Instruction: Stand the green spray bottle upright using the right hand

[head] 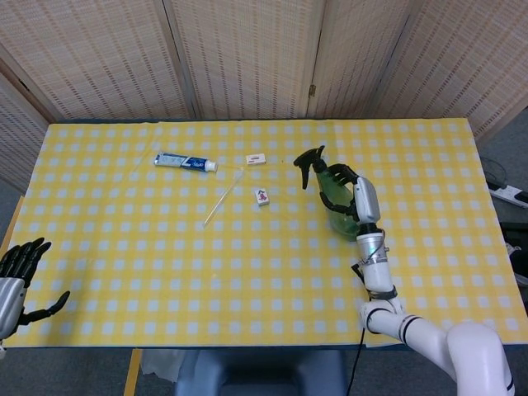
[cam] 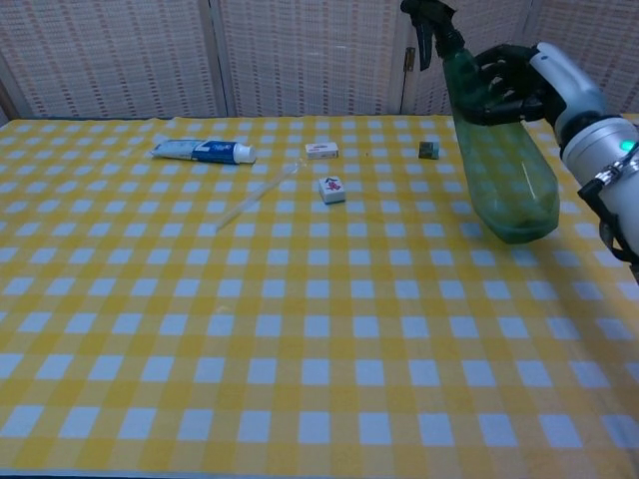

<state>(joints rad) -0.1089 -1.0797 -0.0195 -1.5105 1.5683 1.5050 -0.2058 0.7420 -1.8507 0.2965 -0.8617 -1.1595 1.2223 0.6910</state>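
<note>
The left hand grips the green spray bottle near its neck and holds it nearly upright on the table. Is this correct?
Not quite: the right hand grips the green spray bottle, as the chest view shows. The left hand holds nothing, at the table edge.

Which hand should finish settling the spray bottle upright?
Right. The right hand already grips the green spray bottle near its neck, nearly upright with its base at the table. The left hand sits open at the far left edge, well away from it.
</note>
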